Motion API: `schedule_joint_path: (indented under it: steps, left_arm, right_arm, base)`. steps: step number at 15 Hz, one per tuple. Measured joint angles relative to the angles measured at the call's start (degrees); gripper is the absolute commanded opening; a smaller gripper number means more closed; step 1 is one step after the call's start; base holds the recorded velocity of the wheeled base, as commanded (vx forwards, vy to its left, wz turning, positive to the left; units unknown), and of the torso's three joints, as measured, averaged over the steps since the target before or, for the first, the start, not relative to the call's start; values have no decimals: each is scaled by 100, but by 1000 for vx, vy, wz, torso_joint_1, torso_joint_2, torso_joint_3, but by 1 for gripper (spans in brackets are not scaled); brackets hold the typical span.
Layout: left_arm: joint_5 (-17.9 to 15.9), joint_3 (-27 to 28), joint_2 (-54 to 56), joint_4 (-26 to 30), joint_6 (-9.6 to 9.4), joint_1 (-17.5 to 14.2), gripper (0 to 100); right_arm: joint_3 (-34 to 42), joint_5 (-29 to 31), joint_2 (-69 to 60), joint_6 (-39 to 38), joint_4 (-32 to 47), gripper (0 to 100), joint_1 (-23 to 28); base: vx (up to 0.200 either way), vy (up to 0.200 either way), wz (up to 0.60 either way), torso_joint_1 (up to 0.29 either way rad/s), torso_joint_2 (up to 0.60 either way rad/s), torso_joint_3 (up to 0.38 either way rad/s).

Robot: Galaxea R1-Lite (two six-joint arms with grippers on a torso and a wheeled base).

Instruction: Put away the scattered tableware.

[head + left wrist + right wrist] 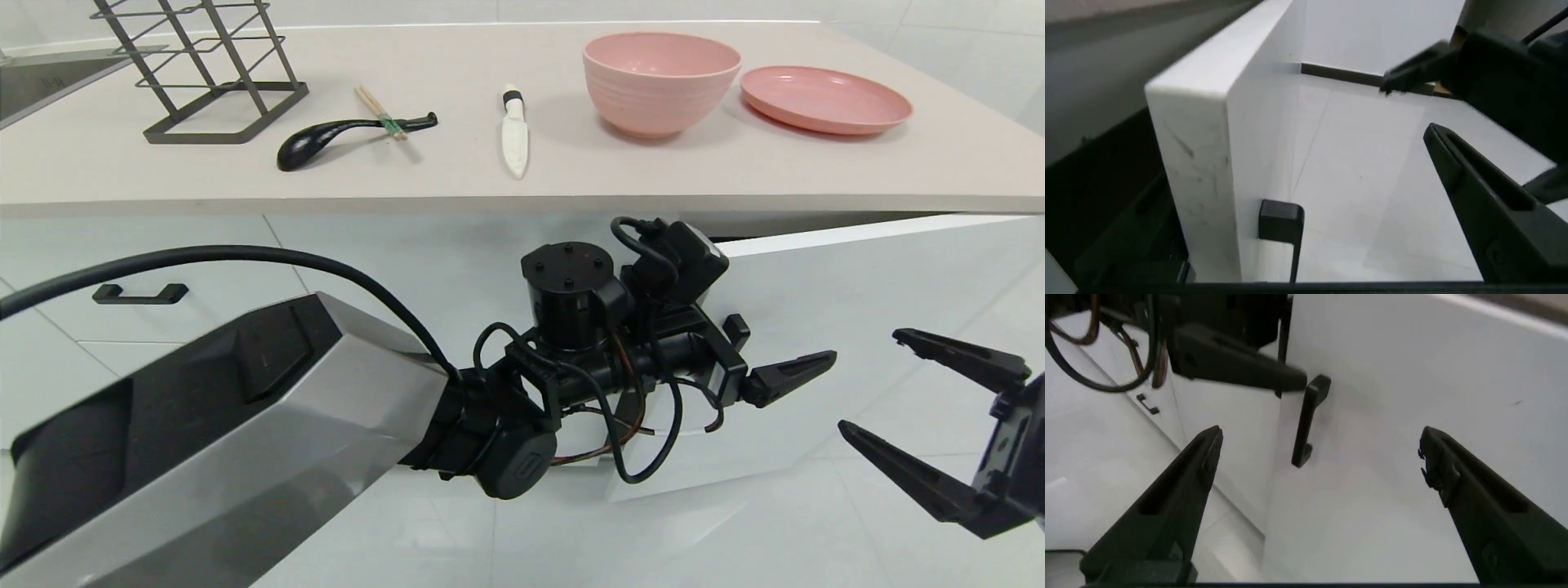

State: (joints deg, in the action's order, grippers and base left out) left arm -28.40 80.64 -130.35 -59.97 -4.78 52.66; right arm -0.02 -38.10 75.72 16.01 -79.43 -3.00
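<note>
On the counter lie a black spoon point(314, 140), chopsticks point(380, 112) across its handle, a white knife point(514, 135), a pink bowl point(660, 80) and a pink plate point(824, 98). Below the counter a white cabinet door stands partly open. My left gripper point(808, 363) is open around the door's free edge, one finger point(1486, 204) just off the black handle point(1282, 224). My right gripper point(869, 380) is open and empty, a little away from the door front, and faces the same handle point(1306, 425).
A dark wire rack point(208, 73) stands at the counter's back left, beside a sink edge point(41, 82). A shut drawer with a black handle point(139, 292) is lower left. White tiled floor lies under both arms.
</note>
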Motion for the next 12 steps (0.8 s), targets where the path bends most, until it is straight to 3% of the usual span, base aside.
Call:
schedule_joint_path:
  steps: [7,12]
  left_arm:
    - [5,-110,-74,0,-6,22,100]
    - [16,-339,-96,-194,-4,332,100]
  right_arm:
    - [-261,13,-733,-2,-29,100,57]
    - [-571,38,-896,-20,-54,100,221]
  base:
    - [0,0,0,0,0,0]
    - [0,0,0,0,0,0]
